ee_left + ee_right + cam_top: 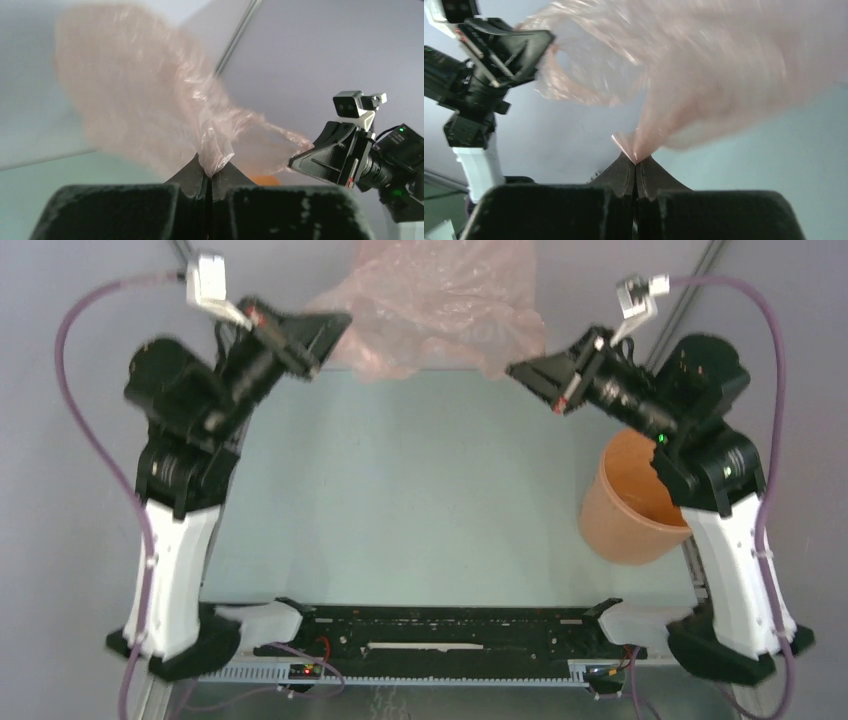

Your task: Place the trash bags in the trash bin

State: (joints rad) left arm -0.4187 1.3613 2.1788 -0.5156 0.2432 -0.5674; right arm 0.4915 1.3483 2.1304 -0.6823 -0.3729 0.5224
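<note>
**A:** Which step is this?

**B:** The carry. The left gripper (pixel 338 322) and right gripper (pixel 516 368), both pressed together, each pinch an edge of the pale-pink trash bag (pixel 440 300). It hangs stretched between them over the far edge of the table (pixel 400 500).

**A:** And next?

**B:** Probably laying it down on the middle of the table, not in the trash bin (pixel 612 532) at the table's right edge, partly beneath the right arm.

**A:** Anything inside the bin?

**B:** The visible part looks empty.
</note>
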